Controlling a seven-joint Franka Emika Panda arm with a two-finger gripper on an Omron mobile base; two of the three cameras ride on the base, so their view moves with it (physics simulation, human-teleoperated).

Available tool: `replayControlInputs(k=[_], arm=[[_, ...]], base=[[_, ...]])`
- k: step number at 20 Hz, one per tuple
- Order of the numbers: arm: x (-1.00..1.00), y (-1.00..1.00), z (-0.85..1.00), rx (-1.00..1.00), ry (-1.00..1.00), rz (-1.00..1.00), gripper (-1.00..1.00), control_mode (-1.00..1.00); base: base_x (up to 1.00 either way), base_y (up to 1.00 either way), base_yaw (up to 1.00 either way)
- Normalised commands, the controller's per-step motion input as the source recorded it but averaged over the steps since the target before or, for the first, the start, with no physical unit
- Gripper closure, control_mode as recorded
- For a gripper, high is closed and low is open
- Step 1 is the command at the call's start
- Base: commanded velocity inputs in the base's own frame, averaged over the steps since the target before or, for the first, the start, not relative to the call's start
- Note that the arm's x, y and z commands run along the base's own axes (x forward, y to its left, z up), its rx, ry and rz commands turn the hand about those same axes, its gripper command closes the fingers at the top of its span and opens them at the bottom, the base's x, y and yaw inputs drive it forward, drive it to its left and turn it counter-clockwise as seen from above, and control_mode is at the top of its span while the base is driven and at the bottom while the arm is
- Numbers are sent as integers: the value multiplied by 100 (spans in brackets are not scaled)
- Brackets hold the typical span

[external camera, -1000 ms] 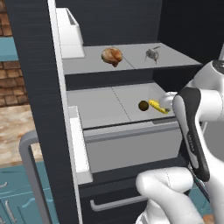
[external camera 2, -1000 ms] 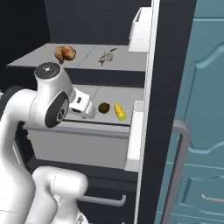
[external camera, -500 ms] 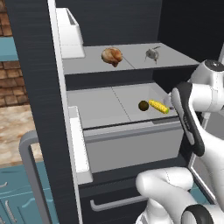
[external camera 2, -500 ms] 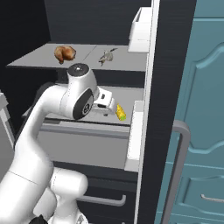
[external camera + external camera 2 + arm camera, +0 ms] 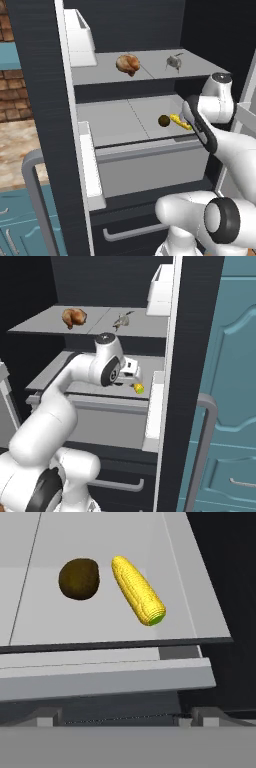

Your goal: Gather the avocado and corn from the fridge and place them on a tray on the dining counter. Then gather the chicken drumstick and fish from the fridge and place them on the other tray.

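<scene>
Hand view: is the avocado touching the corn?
No. The avocado lies beside the corn on the pale grey shelf, with a narrow strip of shelf showing between them.

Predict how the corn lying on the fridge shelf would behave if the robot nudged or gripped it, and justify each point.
The corn is a rounded, tapered cob lying on its side, so a sideways nudge would probably roll it, curving toward its narrow tip. It looks solid, so likely stiff in a grip. The avocado lies close beside it and might get bumped.
</scene>
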Motion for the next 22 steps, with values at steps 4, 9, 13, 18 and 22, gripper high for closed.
replayControlInputs(k=[4, 9, 13, 18, 22], arm=[[62, -25, -38, 0, 0, 4, -100, -100], [57, -13, -27, 0, 0, 4, -100, -100], [50, -3, -32, -1, 0, 3, -100, -100], [40, -8, -31, -1, 0, 2, -100, -100], [44, -10, -26, 0, 0, 2, -100, -100]], base=[[0, 0, 0], [0, 0, 0], [0, 0, 0], [0, 0, 0], [0, 0, 0]])
